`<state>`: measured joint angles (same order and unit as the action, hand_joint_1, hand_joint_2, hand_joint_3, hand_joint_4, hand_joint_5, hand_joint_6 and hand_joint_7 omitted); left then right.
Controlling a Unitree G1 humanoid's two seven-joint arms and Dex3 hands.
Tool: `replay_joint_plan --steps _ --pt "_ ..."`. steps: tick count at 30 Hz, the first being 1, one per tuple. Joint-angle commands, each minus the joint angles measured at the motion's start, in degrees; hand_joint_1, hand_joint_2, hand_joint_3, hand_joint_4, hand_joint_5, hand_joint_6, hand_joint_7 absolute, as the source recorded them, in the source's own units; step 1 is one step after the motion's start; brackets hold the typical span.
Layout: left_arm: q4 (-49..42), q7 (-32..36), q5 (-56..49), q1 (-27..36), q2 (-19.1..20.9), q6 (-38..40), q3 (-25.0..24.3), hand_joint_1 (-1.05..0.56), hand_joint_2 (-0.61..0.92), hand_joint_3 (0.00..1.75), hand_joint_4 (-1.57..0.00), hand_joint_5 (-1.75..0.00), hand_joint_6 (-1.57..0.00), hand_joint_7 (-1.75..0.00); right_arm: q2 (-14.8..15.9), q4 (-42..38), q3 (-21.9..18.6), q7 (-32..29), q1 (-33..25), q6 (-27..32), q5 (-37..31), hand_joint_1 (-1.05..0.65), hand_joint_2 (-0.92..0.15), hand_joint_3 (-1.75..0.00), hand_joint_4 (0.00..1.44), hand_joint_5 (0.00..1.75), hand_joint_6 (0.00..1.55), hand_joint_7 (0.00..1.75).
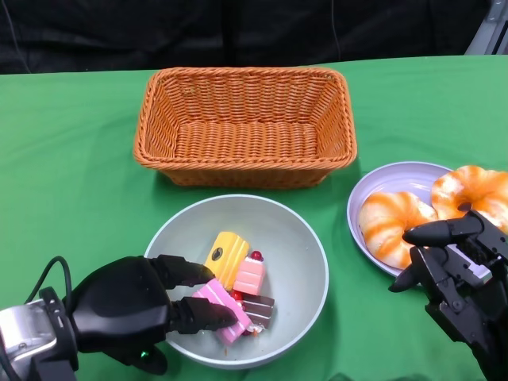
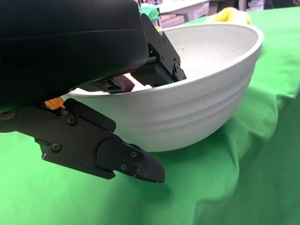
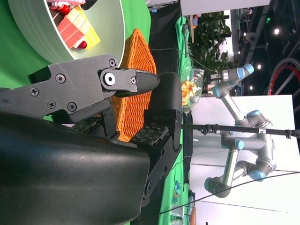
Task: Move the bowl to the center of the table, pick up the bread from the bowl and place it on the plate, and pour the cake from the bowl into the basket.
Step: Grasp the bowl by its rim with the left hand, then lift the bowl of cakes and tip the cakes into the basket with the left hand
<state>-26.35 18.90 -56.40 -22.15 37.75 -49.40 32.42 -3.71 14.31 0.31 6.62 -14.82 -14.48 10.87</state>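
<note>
Presently: left hand [image 1: 131, 311] open around the bowl [image 1: 302, 262] rim at 8 o'clock, fingers inside, thumb outside. Cake pieces [image 1: 238, 286] lie within. Right hand [image 1: 456, 266] closed, holding nothing, beside the plate [image 1: 381, 178] bearing bread [image 1: 389, 226]. Basket [image 1: 244, 127] at 12 o'clock.

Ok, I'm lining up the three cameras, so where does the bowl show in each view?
Head view: the bowl sits low in the middle, in front of the basket, with the left robot hand open around its near rim.
Right wrist view: a part of it shows in the upper left corner, beside the basket.
Left wrist view: it fills the middle, seen from the side.
Shared landmark: the green tablecloth.
</note>
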Motion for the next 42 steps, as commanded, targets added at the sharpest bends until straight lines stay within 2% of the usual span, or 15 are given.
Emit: replay_joint_plan --steps 1,4,9,10,11,12,14,15,16,17,19,20,23,35,42 --pt "-0.4 -1.5 1.4 0.5 1.1 -0.4 -0.8 -0.53 0.88 0.00 -0.56 -0.07 -0.59 -0.04 0.1 0.8 -0.5 -0.1 -0.5 0.1 0.8 -0.19 -0.89 -0.38 0.65 1.48 0.65 1.10" --pt "-0.6 0.4 0.3 0.3 1.0 -1.0 -0.7 -0.33 0.88 0.00 -0.90 -0.08 -0.89 -0.06 0.2 1.1 -0.4 -0.1 -0.6 0.3 0.9 -0.19 -0.88 -0.39 0.65 1.48 0.65 1.10" --pt "-2.3 4.1 -0.7 -0.3 0.5 -2.6 -0.4 -0.22 0.82 0.00 -1.24 -0.16 -1.20 -0.10 0.2 1.2 -0.4 -0.3 -0.7 0.0 0.3 -0.20 -0.88 -0.39 0.65 1.49 0.65 1.10" --pt "-2.6 4.4 -1.0 -0.4 0.5 -2.7 -0.3 -0.22 0.81 0.00 -1.26 -0.29 -1.25 -0.07 0.2 1.2 -0.3 -0.3 -0.7 -0.1 0.3 -0.20 -0.88 -0.40 0.65 1.49 0.64 1.10" --pt "-2.8 4.7 -1.3 -0.6 0.5 -2.7 -0.2 -0.22 0.81 0.00 -1.18 -0.54 -1.28 -0.04 0.2 1.1 -0.3 -0.3 -0.7 -0.2 0.2 -0.20 -0.88 -0.40 0.65 1.49 0.64 1.10" --pt "-3.1 5.2 -1.7 -0.7 0.5 -2.6 0.0 -0.22 0.81 0.00 -1.13 -0.65 -1.30 -0.03 0.1 1.0 -0.4 -0.2 -0.6 -0.3 0.4 -0.20 -0.88 -0.40 0.65 1.49 0.64 1.10" --pt "-3.9 6.0 -2.5 -1.0 0.3 -2.5 0.3 -0.21 0.84 0.00 -0.90 -1.24 -1.35 -0.05 0.0 1.0 -0.4 -0.2 -0.5 -0.2 0.6 -0.19 -0.88 -0.40 0.65 1.49 0.64 1.11" --pt "-4.3 6.6 -2.9 -1.1 0.3 -2.5 0.4 -0.20 0.85 0.00 -0.83 -1.39 -1.36 -0.07 0.0 1.1 -0.4 -0.2 -0.6 0.0 0.7 -0.19 -0.88 -0.40 0.65 1.49 0.65 1.11" --pt "-4.7 6.9 -3.1 -1.2 0.3 -2.6 0.6 -0.19 0.87 0.01 -0.77 -1.50 -1.33 -0.15 0.0 1.1 -0.4 -0.2 -0.6 0.1 0.8 -0.19 -0.88 -0.41 0.65 1.49 0.65 1.11" --pt "-4.9 7.2 -3.3 -1.3 0.2 -2.6 0.7 -0.19 0.88 0.00 -0.73 -1.59 -1.09 -0.64 0.0 1.2 -0.4 -0.2 -0.6 0.1 0.9 -0.19 -0.88 -0.41 0.65 1.49 0.64 1.11" --pt "-5.6 8.0 -3.4 -1.6 0.1 -2.9 0.9 -0.17 0.89 0.00 -0.71 -1.65 -0.86 -1.10 0.0 0.9 -0.4 -0.2 -0.6 -0.3 0.7 -0.19 -0.88 -0.41 0.65 1.49 0.64 1.11" --pt "-5.9 8.4 -3.5 -1.7 0.1 -3.0 1.0 -0.17 0.90 0.00 -0.70 -1.67 -0.78 -1.23 0.1 0.8 -0.4 -0.2 -0.5 -0.5 0.5 -0.20 -0.88 -0.41 0.65 1.49 0.64 1.11" --pt "-6.8 10.7 -3.9 -1.8 -0.3 -3.6 1.2 -0.16 0.90 0.00 -0.69 -1.72 -0.68 -1.42 0.1 0.9 -0.4 -0.3 -0.5 -0.4 0.3 -0.20 -0.87 -0.42 0.65 1.49 0.65 1.11" --pt "-11.5 26.1 -5.9 -2.4 -2.7 -6.1 1.4 -0.05 0.90 0.02 -0.75 -1.75 -0.59 -1.73 -0.3 0.7 -0.5 -1.2 -0.4 -0.8 -0.7 -0.19 -0.87 -0.43 0.67 1.50 0.67 1.11" --pt "-13.9 31.7 -5.3 -3.7 -3.0 -10.0 0.8 -0.05 0.89 0.02 -0.80 -1.75 -0.63 -1.69 -0.7 1.0 -0.4 -1.8 -0.5 -0.3 -0.4 -0.19 -0.86 -0.45 0.68 1.49 0.68 1.10"
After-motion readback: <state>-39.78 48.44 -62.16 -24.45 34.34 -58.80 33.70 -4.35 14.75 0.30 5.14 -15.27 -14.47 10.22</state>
